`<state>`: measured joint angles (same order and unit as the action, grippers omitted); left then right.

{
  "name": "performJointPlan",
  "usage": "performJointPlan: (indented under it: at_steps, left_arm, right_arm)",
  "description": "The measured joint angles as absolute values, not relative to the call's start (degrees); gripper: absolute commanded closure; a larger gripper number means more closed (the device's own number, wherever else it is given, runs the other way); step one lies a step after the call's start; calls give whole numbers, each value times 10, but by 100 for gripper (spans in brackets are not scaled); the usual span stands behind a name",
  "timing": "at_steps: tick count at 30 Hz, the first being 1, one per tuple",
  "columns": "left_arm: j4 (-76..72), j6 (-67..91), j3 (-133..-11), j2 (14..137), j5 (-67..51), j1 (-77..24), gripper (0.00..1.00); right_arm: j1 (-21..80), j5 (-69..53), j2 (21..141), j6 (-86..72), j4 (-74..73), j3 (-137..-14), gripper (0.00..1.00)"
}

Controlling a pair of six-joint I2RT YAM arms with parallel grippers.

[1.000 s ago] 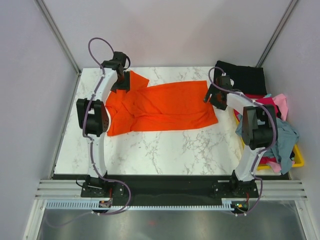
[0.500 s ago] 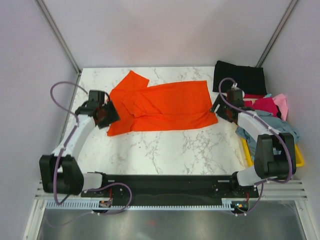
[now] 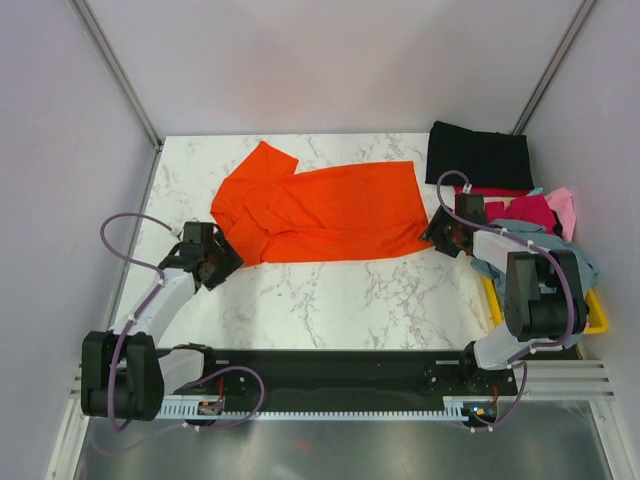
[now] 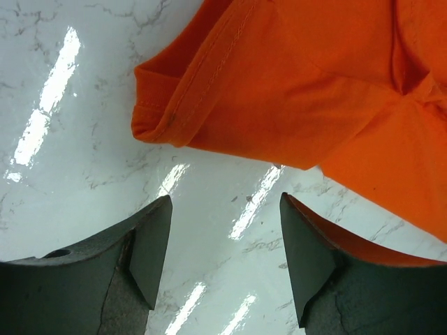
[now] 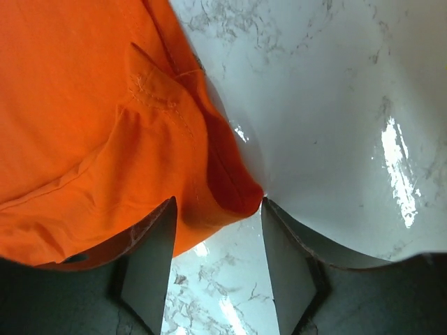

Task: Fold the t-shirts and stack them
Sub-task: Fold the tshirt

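Close up, the left tool (image 4: 225,209) hovers low with its two dark fingers spread wide and nothing between them but bare glossy counter (image 3: 340,300); the rolled hem corner of the orange t-shirt (image 3: 330,212) lies just ahead of the gap, not inside it. The right tool (image 5: 218,209) is also spread open, holding nothing, though the shirt's opposite near corner reaches in between its fingers and looks close to touching them. From above, the orange t-shirt is spread flat across the far half of the counter, collar end to the left, one sleeve sticking out toward the far left. A black t-shirt (image 3: 480,155) lies folded in the far right corner, and pink, red and grey-blue shirts are heaped on the yellow bin (image 3: 597,318) at the right edge, right against the right arm. Likely risks: the left tool may close short of the hem and pinch only air or counter; the right tool may catch just the very tip of the cloth, which could slip free on lifting; an uneven pair of grips would probably drag and bunch the shirt rather than fold it; the right arm could snag the heaped shirts
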<state>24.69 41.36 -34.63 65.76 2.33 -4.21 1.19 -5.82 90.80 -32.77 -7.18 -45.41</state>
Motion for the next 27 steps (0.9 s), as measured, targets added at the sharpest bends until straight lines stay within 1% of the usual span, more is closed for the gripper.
performJointPlan:
  at_steps: [1,2,4,5,7,8,10,11,15,17,18,19,21,22,23,27]
  left_arm:
    - [239,418,-343,658,29,-42,29]
    - [232,422,-341,659,32,-42,30]
    - [220,427,-337,663,46,-42,31]
    - [217,430,-335,668,52,-41,31]
    - [206,433,-332,678,64,-39,31]
    - [201,434,-330,683,72,-39,31]
    - [188,434,-327,693,85,-39,31]
    - [183,434,-327,698,91,-39,32]
    - [156,434,-327,734,112,-38,35]
    - [143,434,-328,746,120,-38,41]
    - [131,434,-328,751,123,-38,46]
    - [126,434,-329,756,128,-38,61]
    - [113,431,-330,766,136,-38,73]
    - [110,428,-332,772,138,-37,83]
    - [109,424,-334,775,140,-36,85]
    - [113,401,-363,775,150,-28,85]
  right_arm:
    - [11,-62,911,-328,-64,-455,47]
    - [9,-63,914,-328,-58,-455,56]
    - [8,-65,921,-329,-54,-455,63]
    - [8,-66,925,-331,-51,-454,70]
    - [8,-69,928,-330,-47,-454,77]
    - [8,-70,929,-330,-46,-454,85]
    - [8,-73,931,-330,-46,-454,93]
    - [8,-75,931,-330,-44,-454,98]
    - [7,-80,935,-330,-39,-454,100]
    - [6,-84,937,-330,-36,-454,100]
    - [5,-86,938,-330,-34,-454,100]
    - [5,-88,939,-330,-34,-454,100]
    - [5,-92,940,-330,-32,-454,100]
    - [5,-94,941,-330,-30,-454,100]
    - [5,-95,941,-330,-29,-454,100]
    - [-4,-91,933,-332,-28,-446,100]
